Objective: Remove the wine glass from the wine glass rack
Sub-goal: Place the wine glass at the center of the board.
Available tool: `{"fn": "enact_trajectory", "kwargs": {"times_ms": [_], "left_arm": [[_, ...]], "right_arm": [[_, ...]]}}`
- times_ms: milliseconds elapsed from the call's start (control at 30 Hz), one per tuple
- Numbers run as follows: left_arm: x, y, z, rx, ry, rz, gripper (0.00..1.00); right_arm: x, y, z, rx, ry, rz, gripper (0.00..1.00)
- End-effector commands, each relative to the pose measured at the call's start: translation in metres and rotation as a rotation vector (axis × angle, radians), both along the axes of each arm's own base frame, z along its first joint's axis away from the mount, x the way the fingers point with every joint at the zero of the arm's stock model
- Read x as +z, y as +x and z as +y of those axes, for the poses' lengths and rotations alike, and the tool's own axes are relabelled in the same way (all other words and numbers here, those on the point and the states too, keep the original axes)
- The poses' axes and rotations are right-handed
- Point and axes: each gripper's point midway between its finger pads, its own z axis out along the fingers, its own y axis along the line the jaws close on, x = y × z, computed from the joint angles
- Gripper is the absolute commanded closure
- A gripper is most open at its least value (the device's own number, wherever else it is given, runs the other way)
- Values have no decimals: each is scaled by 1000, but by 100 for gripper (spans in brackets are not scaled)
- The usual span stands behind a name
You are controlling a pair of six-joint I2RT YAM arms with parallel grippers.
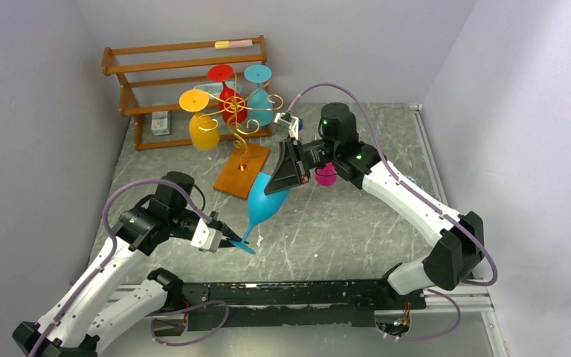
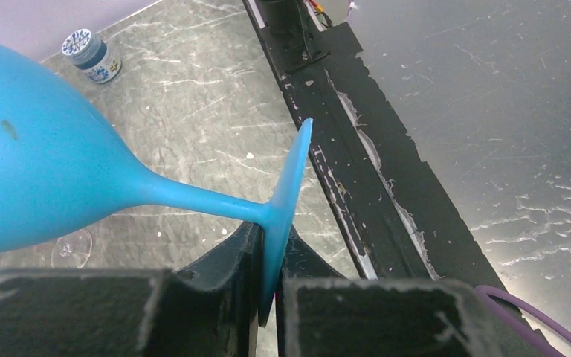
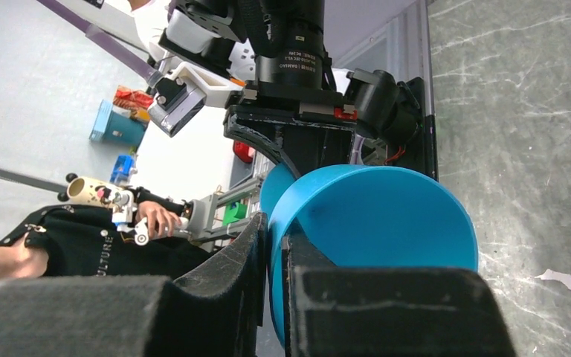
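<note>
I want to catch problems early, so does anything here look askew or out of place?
Yes. The matte blue wine glass is off the gold wire wine glass rack and sits steeply tilted over the grey marbled table, pinched at both ends: the left pincer shut on its foot, the right pincer on its bowl rim.

From my left wrist the blue wine glass (image 2: 52, 178) is cut off by the left edge and its foot's lower rim is lost between my left fingers (image 2: 215, 294), while from above my right fingers (image 1: 282, 175) cover its mouth and my right arm (image 1: 409, 197) hides most of a pink thing (image 1: 326, 176).
</note>
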Motion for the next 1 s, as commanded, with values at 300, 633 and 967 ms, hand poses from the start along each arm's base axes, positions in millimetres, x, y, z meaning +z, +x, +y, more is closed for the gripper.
{"fn": "enact_trajectory", "kwargs": {"times_ms": [300,633,967], "left_arm": [[1,7,-1,58,-15,-27,32],[5,11,-1,80,-11,-27,3],[33,55,5,435,-114,-39,3]], "right_arm": [[-10,12,6,-81,-8,-41,100],[-16,21,6,-142,-40,-72,100],[-47,84,-12,-567,-244,-200,100]]}}
